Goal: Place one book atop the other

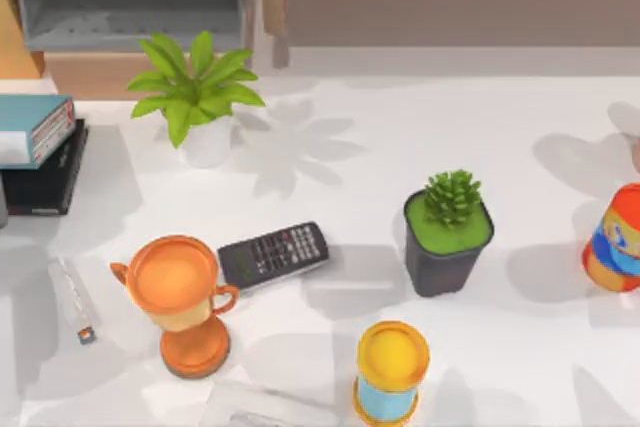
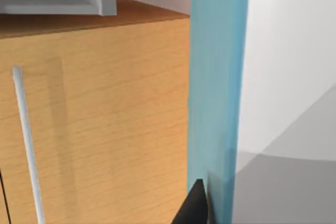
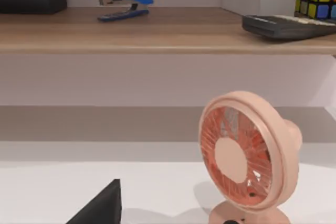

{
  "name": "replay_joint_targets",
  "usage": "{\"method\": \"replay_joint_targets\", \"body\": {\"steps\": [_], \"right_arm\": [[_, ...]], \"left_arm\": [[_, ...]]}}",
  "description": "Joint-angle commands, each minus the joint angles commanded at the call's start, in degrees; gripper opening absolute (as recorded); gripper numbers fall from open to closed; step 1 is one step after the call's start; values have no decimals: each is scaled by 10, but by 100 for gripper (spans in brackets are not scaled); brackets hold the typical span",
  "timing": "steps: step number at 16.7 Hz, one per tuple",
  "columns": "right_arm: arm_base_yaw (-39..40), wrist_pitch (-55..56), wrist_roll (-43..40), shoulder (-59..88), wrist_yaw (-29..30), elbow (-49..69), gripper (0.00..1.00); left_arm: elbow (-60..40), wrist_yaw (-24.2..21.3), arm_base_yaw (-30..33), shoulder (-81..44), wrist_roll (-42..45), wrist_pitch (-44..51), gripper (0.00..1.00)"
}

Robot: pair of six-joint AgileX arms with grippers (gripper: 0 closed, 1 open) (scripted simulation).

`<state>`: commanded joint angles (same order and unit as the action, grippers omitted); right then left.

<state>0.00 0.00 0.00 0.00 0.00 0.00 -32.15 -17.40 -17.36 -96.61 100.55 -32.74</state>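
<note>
Teal book (image 1: 35, 127) already rests on the black book (image 1: 45, 179) at far left; left gripper's grip you cannot tell, so confirm release, then retreat

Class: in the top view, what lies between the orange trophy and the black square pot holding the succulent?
In the top view, a black calculator lies between the orange trophy and the black pot.

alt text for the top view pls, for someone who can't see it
Overhead view of a white table: at the far left edge, a light-teal book lies on a larger black book. Elsewhere stand a leafy plant in a white pot, an orange trophy cup, a black calculator, a succulent in a black pot and a yellow-topped can.
</note>
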Motion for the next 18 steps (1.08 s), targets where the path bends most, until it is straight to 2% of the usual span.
{"method": "replay_joint_targets", "body": {"steps": [12,18], "right_arm": [[0,0,0,0,0,0,100],[0,0,0,0,0,0,100]], "left_arm": [[0,0,0,0,0,0,98],[0,0,0,0,0,0,100]]}}
